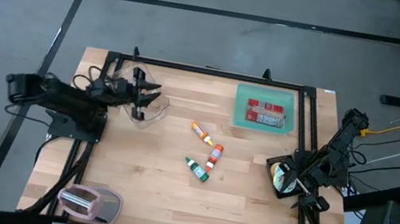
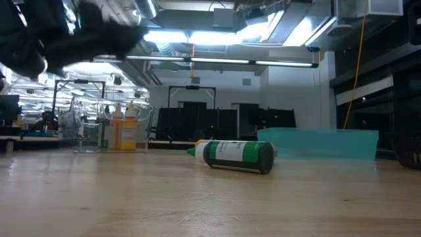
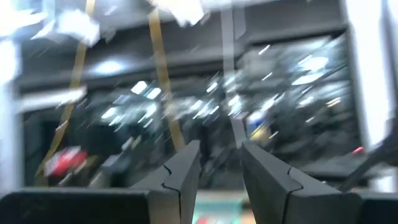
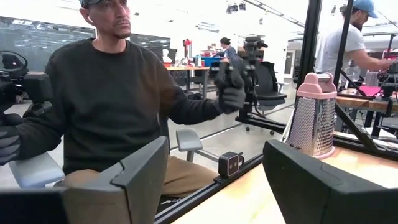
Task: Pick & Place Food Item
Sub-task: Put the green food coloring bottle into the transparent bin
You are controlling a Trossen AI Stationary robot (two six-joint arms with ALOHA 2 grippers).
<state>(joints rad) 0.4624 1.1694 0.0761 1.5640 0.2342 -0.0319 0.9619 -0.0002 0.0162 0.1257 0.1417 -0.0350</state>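
From above, the left gripper [image 1: 148, 94] hangs over a clear bowl [image 1: 144, 110], well left of the teal bin [image 1: 265, 109]; three small bottles [image 1: 204, 154] lie between bowl and bin, none held. At table height, a green-labelled bottle [image 2: 235, 156] lies just before the bin. Past the left wrist, the fingers [image 3: 180, 177] stand parted on nothing. Past the right wrist, its fingers [image 4: 137, 177] are spread wide, idle. I'd say a pick comes next: reach down and pinch one bottle.
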